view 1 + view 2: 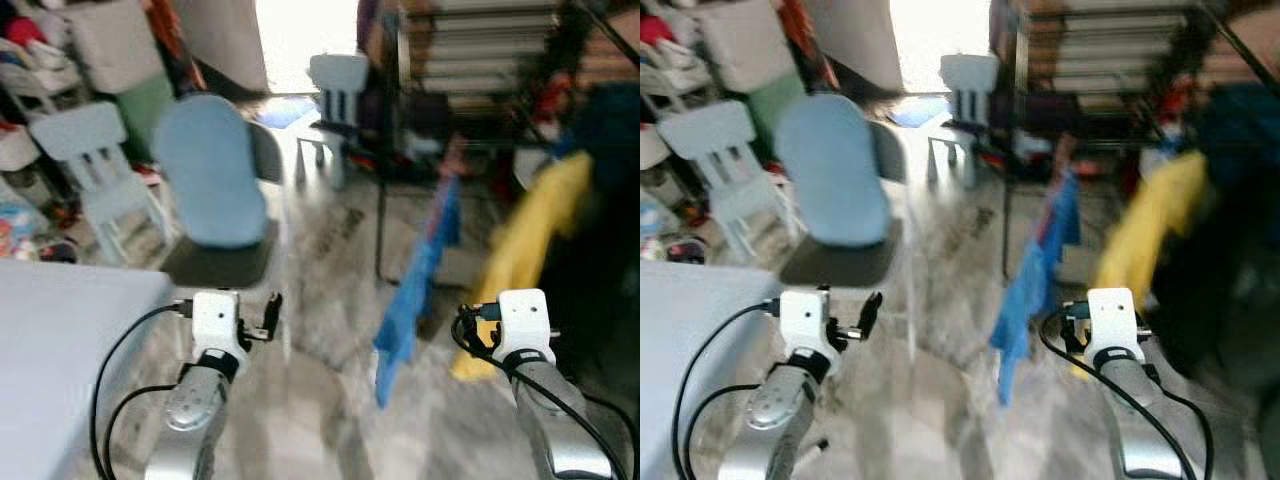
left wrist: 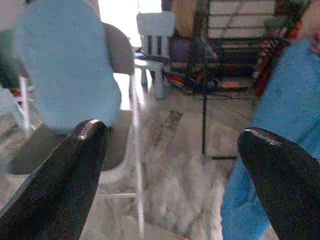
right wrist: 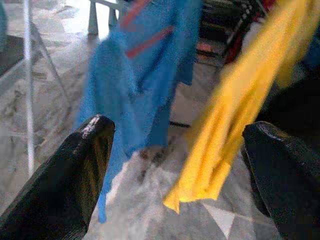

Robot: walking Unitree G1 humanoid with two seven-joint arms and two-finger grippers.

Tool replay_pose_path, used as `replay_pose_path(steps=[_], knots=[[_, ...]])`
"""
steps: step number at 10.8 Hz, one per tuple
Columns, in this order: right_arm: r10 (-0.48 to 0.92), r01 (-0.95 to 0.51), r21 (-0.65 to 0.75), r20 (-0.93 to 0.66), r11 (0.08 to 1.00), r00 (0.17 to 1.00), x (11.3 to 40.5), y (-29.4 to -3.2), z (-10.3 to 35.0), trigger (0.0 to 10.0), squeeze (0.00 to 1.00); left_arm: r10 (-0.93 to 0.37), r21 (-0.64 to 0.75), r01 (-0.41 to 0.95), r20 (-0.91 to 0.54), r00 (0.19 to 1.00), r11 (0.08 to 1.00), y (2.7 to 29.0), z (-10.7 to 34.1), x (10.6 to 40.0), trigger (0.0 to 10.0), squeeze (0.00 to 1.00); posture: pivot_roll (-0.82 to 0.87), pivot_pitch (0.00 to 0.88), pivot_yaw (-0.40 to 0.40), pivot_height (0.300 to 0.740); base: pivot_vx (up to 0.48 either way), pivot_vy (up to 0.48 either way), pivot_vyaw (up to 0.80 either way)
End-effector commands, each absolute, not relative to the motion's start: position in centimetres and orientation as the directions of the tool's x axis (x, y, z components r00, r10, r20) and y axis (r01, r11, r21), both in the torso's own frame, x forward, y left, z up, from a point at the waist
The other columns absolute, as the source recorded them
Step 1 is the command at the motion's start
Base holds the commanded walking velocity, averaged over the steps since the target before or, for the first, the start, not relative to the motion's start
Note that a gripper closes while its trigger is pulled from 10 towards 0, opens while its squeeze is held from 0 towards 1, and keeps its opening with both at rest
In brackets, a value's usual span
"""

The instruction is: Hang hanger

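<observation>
The left gripper [image 2: 170,175] is spread wide with nothing between its two black fingers [image 2: 60,185], raised low before the robot beside the pale grey table edge [image 1: 60,330]. The right gripper [image 3: 185,175] is likewise spread and empty. The head views are blurred, but they show both silver arms and, ahead of the left one, a chair with a light blue padded back and dark seat [image 1: 210,180]. A small white child's chair [image 1: 338,90] stands further off by a dark metal rack [image 1: 480,60]. A bright blue garment [image 1: 415,270] and a yellow garment [image 1: 525,240] hang from the rack's front. The right wrist view brings these two cloths close, with a red hanger showing at the blue one; the left wrist view faces the padded chair. The hanger can be made out at the top of the blue cloth.
</observation>
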State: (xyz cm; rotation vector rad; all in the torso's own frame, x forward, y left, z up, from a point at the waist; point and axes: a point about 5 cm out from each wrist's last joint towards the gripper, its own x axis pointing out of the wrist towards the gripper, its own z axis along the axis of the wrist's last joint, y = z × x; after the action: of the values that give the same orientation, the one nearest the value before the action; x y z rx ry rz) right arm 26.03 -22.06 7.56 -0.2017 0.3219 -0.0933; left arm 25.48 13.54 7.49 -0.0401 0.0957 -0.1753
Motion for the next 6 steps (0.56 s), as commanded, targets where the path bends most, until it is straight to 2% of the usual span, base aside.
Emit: replay_pose_path(steps=[1,6], knots=[[-0.093,0.035,-0.204,-0.286,0.978,0.954,26.35,-21.53,8.0,10.0,0.0,-0.152,-0.031,0.149,-0.11,0.982,0.988,14.31,7.21,25.23,10.0,0.0,-0.15,0.0,0.053,0.74,0.0,0.0,0.0],[-0.092,0.018,-0.24,-0.302,0.971,0.949,26.62,-21.31,7.95,10.0,0.0,-0.182,-0.059,0.177,-0.093,0.979,0.982,13.76,7.5,25.28,10.0,0.0,-0.15,0.0,0.043,0.74,0.0,0.0,0.0]])
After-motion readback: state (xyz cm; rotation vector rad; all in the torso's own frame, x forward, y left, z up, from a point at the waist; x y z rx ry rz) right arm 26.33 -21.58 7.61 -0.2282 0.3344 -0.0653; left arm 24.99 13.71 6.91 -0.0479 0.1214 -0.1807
